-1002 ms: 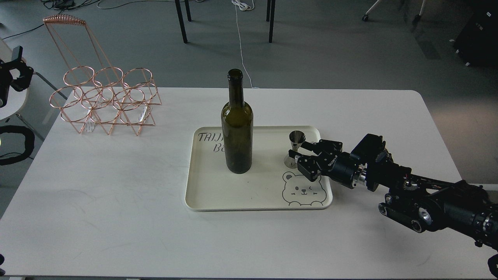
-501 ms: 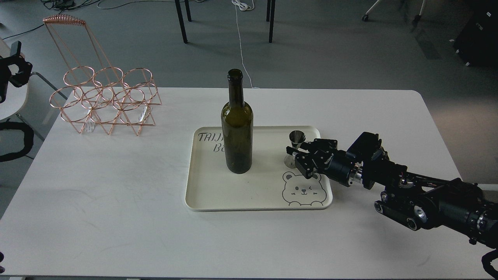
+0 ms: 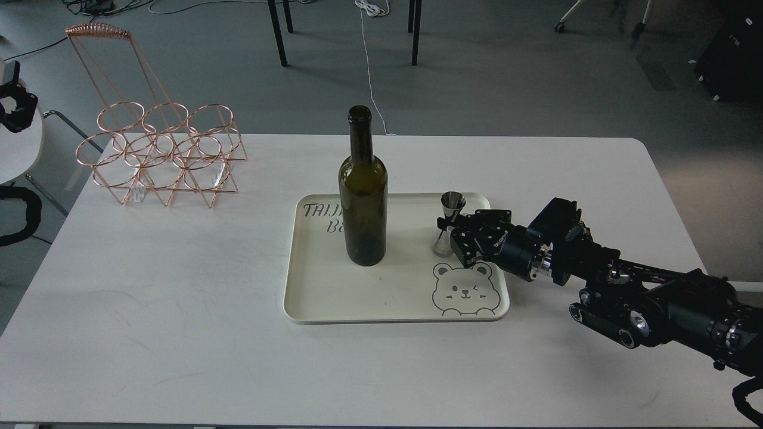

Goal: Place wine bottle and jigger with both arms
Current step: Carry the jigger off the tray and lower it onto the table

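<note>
So the small shiny steel hourglass-shaped jigger (image 3: 449,224) is standing upright on the cream rounded-rectangle tray (image 3: 334,298), up near the tray's 2 o'clock corner, just above the bear doodle. The tall dark olive-green glass wine bottle (image 3: 363,199) is also upright on that tray, well apart from the jigger at about its 9 o'clock.

The right gripper (image 3: 448,227) is brought in low from 4 o'clock, with the black right arm (image 3: 644,298) stretched almost flat over the white table (image 3: 149,310). Its fingers look to be set on either side of the jigger's narrow waist, only a narrow gap wider than the steel, if at all; whether real pressure is being applied can't be told from here.

For the grasp to go well, the waist should be pinched squarely, not the flared cones, since polished steel is probably slippery and the cup tips easily. A straight lift is advised before any sideways travel, so the tray rim gets cleared.

The left gripper (image 3: 13,101) is parked way off at the table's 10 o'clock; its opening can't be made out.
</note>
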Controlling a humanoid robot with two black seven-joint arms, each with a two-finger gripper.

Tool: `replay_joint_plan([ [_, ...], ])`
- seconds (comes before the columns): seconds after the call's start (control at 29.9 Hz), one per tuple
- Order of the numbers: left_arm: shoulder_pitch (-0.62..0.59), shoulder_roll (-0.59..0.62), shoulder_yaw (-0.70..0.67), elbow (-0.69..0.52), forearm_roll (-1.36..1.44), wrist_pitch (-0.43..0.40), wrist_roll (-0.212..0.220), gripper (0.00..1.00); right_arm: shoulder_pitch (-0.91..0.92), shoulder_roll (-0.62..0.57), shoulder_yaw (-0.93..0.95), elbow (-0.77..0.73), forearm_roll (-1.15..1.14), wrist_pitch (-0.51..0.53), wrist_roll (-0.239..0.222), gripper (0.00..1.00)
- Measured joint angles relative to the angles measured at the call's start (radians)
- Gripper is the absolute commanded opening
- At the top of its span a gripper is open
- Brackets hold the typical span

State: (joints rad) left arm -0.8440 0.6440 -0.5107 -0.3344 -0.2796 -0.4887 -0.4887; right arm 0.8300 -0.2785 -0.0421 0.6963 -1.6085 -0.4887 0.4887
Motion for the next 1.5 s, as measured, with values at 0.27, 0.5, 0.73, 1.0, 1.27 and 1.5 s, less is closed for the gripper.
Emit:
replay_joint_plan([
  [0.27,0.000,0.011,0.000,-0.001,0.000,0.000,0.000,0.98,0.003,-0.111,0.126,0.008,0.010,0.000,0.000,0.01],
  [0.5,0.000,0.014,0.001,-0.002,0.000,0.000,0.000,0.98,-0.106,-0.271,0.258,0.010,0.012,0.000,0.000,0.01],
  [0.73,0.000,0.009,0.000,-0.003,0.000,0.000,0.000,0.98,-0.209,-0.395,0.287,0.011,0.109,0.000,0.000,0.02],
  [1.0,-0.002,0.009,0.001,-0.002,0.000,0.000,0.000,0.98,-0.281,-0.421,0.282,0.008,0.189,0.000,0.000,0.03],
  [1.27,-0.003,0.011,0.003,-0.002,0.000,0.000,0.000,0.98,-0.300,-0.408,0.279,0.015,0.190,0.000,0.000,0.04],
  [1.5,-0.003,0.008,0.003,-0.002,0.000,0.000,0.000,0.98,-0.294,-0.401,0.275,0.048,0.190,0.000,0.000,0.09],
])
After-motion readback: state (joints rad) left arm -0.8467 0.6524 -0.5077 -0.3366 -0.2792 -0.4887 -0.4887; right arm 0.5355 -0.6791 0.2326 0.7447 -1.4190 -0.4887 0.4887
